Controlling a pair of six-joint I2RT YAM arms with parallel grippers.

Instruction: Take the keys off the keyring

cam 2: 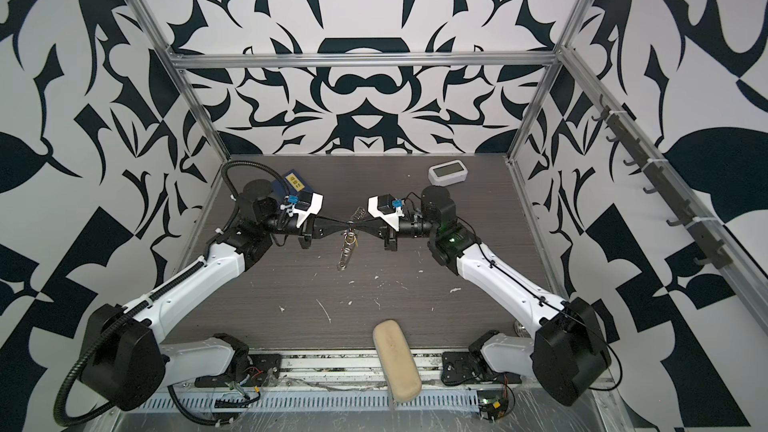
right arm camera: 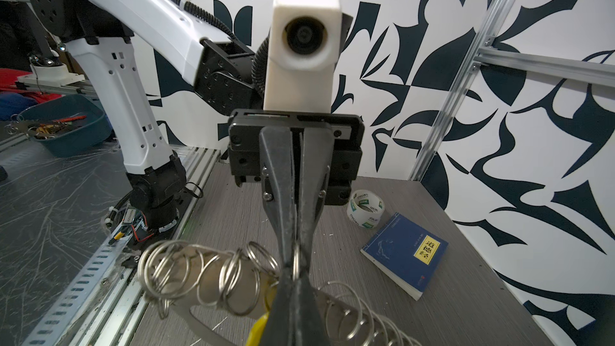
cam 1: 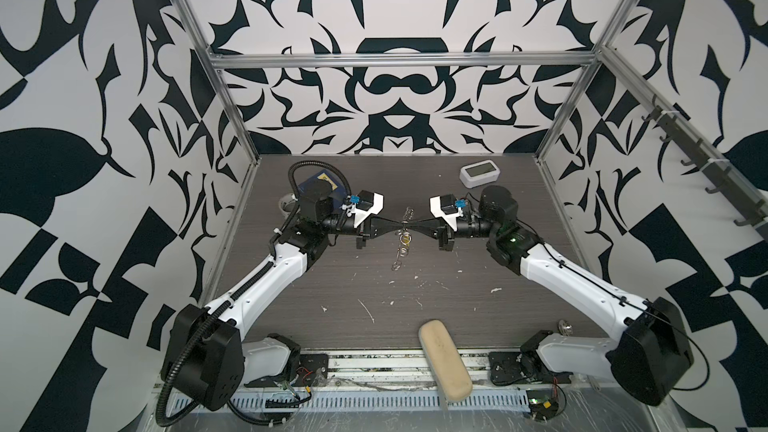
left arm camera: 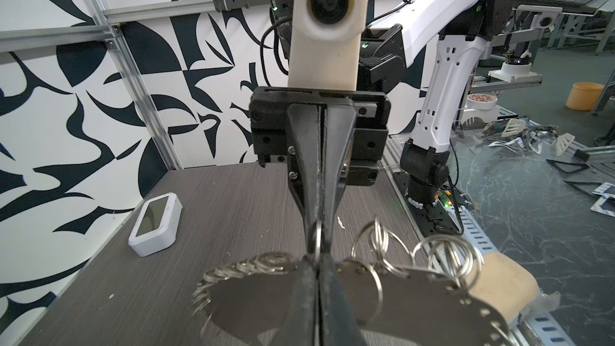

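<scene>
You are holding the keyring (cam 1: 404,238) up off the table (cam 1: 332,284) at the middle of both top views, with the two arms reaching in from either side and meeting tip to tip. Your left gripper (cam 1: 398,228) is pressing its jaws together on one thin wire ring; the right wrist view shows that ring caught between the tips at the lower centre of the frame. Your right gripper (cam 1: 408,228) is also squeezing tight on a ring of the same cluster, seen in the left wrist view just below the frame's centre. The rest of the rings are hanging and fanning out to both sides of the pinch.

The yellow key (right arm camera: 260,326) is showing at the bottom edge of the right wrist view, close against your own fingers and in among the rings. Exactly which ring is carrying it cannot be told from here.

By my reading, you are barely starting. No key is lying loose on the table, so none looks removed yet. You are only getting both grips set; prying a ring apart and sliding each key off is all left to do.
</scene>
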